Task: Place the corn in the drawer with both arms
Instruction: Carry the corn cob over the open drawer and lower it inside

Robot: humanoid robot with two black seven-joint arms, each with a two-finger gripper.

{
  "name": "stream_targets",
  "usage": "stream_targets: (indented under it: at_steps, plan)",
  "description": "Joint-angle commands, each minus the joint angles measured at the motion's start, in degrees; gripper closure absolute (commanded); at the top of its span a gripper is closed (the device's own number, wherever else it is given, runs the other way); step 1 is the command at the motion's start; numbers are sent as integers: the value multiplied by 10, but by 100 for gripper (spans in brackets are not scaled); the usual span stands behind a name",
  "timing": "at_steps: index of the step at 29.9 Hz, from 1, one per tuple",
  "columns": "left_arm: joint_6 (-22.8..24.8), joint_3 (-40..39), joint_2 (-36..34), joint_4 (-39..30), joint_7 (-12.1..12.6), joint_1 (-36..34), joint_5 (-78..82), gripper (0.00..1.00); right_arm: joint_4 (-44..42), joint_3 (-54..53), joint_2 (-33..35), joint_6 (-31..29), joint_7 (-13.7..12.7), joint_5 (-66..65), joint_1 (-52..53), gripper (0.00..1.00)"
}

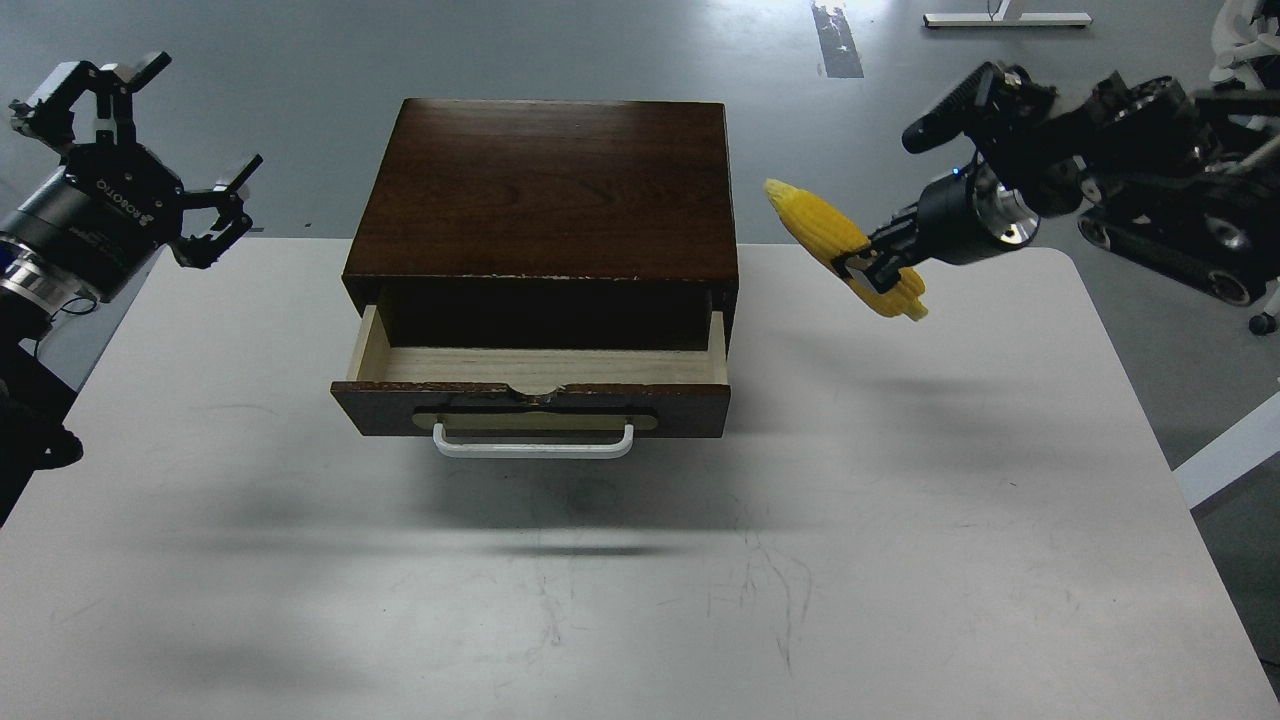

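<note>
The dark brown wooden box [545, 190] stands at the back middle of the white table. Its drawer [535, 367] is pulled partly open and shows pale wood inside, with a white bar handle [533, 443] on the front. My right gripper [872, 264] is shut on the yellow corn [838, 242] and holds it in the air to the right of the box, above the table, tilted with its tip up and to the left. My left gripper [170, 160] is open and empty, raised at the far left, well apart from the box.
The white table [640, 560] reaches from the box to the near edge. Grey floor lies behind it. My black right arm reaches in from past the table's right back corner.
</note>
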State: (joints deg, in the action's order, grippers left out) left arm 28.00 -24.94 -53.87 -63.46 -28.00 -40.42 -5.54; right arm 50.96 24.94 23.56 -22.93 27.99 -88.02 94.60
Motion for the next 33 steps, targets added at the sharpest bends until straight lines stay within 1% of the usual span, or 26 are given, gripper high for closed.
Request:
stream_targets:
  at_steps: [1,7,10,13,17,20,26,28,33]
  plan:
    - [0,0,-1,0,0,0,0,1,2,-1,-44,1,0,0,51,94]
    - [0,-1,-3,0,0,0,0,1,21,-1,-127,2,0,0,105,94]
    - [0,-1,-4,0,0,0,0,1,34,0,-171,2,0,0,117,94]
    - [0,-1,-4,0,0,0,0,1,41,1,-201,2,0,0,119,94]
    - [0,-7,-6,0,0,0,-1,1,98,2,-207,2,0,0,131,94]
    - [0,-7,-6,0,0,0,-1,1,116,5,-206,2,0,-2,132,94]
    - [0,-8,-5,1,0,0,-1,1,115,12,-219,6,0,-8,132,92]
    - [0,-8,-5,1,0,0,-1,1,112,21,-230,32,0,-11,132,91]
    - [0,-8,-6,1,0,0,-1,1,92,40,-236,66,0,-34,132,91]
